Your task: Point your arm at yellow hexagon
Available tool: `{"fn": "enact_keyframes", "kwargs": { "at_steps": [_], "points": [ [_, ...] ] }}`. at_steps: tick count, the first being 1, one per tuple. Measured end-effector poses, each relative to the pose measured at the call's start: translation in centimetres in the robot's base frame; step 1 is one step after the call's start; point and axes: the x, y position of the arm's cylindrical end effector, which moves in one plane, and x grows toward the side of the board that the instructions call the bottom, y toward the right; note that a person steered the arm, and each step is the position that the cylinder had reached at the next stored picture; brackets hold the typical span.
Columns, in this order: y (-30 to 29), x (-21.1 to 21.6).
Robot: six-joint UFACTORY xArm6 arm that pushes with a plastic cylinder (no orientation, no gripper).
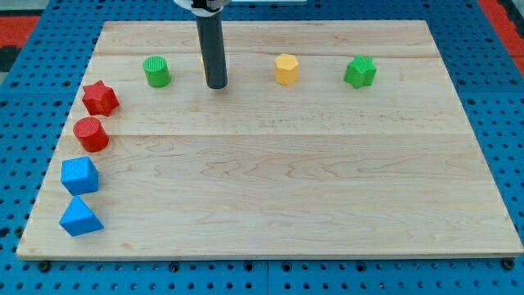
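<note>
Near the view's top, left of centre on the wooden board (270, 188), my tip (216, 85) rests on the surface at the end of the straight dark rod, which rises out of frame at the top edge. There is no gripper on this arm, only the rod, so nothing is grasped or clamped. A sliver of yellow shows at the rod's left edge, just behind it; its shape cannot be made out.

Just to the view's left of my tip stands the green cylinder (156, 71), near but apart from the rod. To the view's right, in the same row along the top, sits the yellow hexagon (286, 69), clear of my tip with bare board between them. Further right again is the green star (360, 71).

Down the view's left edge runs a column of blocks: the red star (100, 97) highest, the red cylinder (91, 133) just below it, then the blue cube (79, 174), and lowest the blue triangular block (79, 217). All of them are well apart from my tip. The board lies on a blue perforated table (499, 98).
</note>
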Motion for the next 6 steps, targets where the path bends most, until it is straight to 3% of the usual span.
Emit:
{"fn": "enact_keyframes", "kwargs": {
  "at_steps": [2,3,6],
  "points": [
    [1.2,1.0],
    [6.7,1.4],
    [12.0,1.1]
  ]
}}
